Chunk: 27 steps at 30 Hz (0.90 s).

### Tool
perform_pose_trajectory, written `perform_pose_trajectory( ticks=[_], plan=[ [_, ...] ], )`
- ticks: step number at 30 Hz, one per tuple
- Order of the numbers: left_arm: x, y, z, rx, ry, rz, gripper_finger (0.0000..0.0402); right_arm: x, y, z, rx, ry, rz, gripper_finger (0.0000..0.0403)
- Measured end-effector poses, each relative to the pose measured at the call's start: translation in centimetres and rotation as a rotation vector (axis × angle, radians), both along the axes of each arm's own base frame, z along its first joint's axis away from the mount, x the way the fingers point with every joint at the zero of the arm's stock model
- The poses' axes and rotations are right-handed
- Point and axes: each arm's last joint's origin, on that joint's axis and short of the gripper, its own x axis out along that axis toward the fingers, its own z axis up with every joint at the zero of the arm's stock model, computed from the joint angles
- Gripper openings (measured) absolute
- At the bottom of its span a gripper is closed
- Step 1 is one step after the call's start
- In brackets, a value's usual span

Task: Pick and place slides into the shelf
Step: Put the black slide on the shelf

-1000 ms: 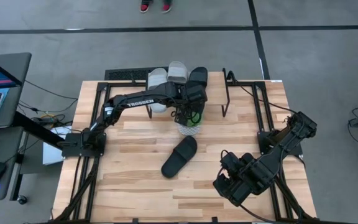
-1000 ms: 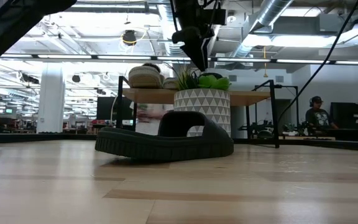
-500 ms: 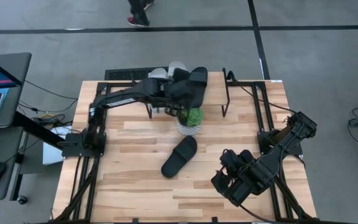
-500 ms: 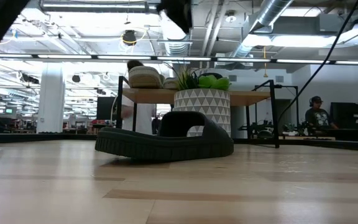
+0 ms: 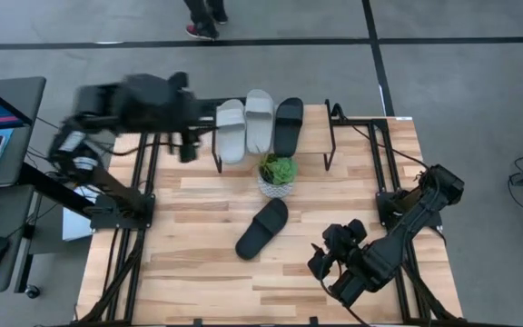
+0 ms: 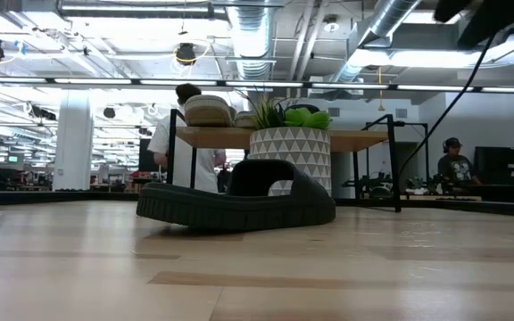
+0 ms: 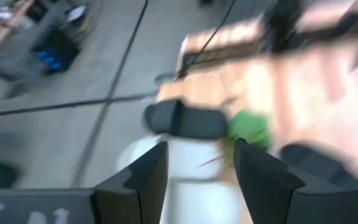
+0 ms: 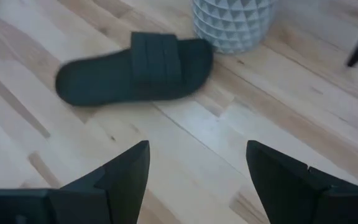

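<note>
High view: three slides (image 5: 258, 123) lie on the shelf (image 5: 314, 127); right hand (image 8: 197, 180) gapes above a black slide (image 8: 135, 67).

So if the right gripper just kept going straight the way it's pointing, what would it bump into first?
Most likely the black slide lying on the table: the open right gripper points at it, with bare wood between. The patterned plant pot stands just beyond.
</note>
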Motion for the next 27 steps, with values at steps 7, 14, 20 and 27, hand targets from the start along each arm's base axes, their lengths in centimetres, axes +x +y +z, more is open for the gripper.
perform_pose_trajectory(
  ticks=[7,14,20,27],
  plan=[
    [-4.6,-2.3,1.3,-0.234,-0.136,-0.092,0.0171,0.5,0.6,-2.4,-0.024,-0.200,0.003,0.0260],
    [-4.9,-6.3,-2.2,-0.318,-0.046,-0.126,0.0171,0.9,1.7,-2.9,-0.007,-0.392,0.001,0.0260],
    [-5.0,-10.0,-7.5,-0.290,-0.138,-0.105,0.0171,0.8,2.9,-2.5,0.013,-0.513,0.004,0.0260],
    [-6.6,-12.2,-14.7,-0.397,-0.307,-0.023,0.0171,1.0,4.5,-1.8,0.068,-0.596,0.059,0.0260]
  ],
)
